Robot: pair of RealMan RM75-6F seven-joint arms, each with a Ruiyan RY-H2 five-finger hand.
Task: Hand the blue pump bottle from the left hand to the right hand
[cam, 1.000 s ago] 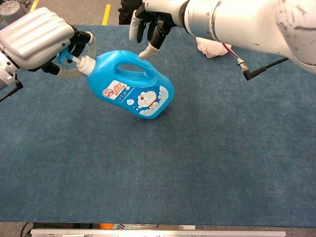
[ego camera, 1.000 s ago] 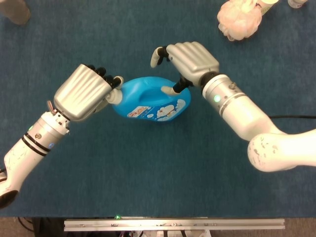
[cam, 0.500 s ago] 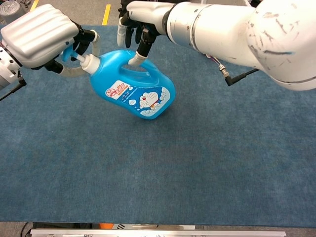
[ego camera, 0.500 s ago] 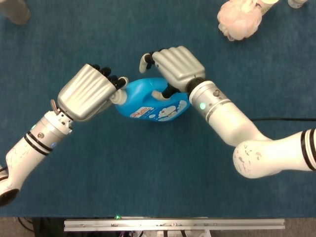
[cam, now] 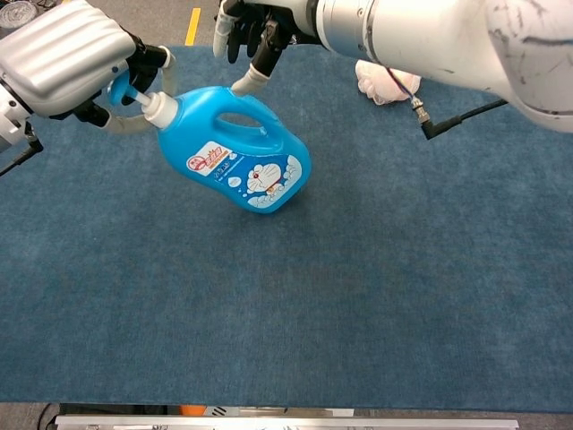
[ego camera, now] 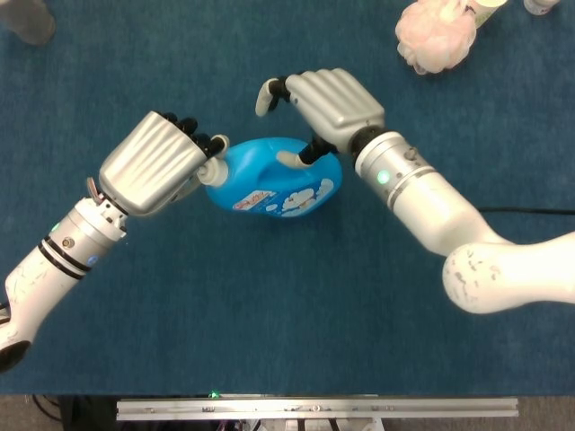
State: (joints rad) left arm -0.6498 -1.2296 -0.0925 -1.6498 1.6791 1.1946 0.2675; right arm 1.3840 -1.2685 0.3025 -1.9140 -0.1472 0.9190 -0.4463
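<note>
The blue pump bottle [ego camera: 269, 184] [cam: 237, 157] has a cartoon label and a handle opening on top. It is tilted, with its white pump neck toward the left. My left hand [ego camera: 154, 166] [cam: 61, 55] grips that pump neck, its fingers wrapped round it. My right hand [ego camera: 328, 101] [cam: 261, 25] hovers just behind the bottle's handle with its fingers apart and holds nothing. Its thumb tip [cam: 243, 86] sits right at the top of the handle; I cannot tell whether it touches.
A pink bath sponge [ego camera: 437, 38] [cam: 380, 81] lies at the far right of the blue cloth. A black cable [cam: 458, 119] trails from the right arm. The metal table rail [ego camera: 314, 409] marks the near edge.
The right hand had dipped in over the bottle's handle half a second ago and has since drawn back and up a little. The left hand and bottle have shifted slightly left.
</note>
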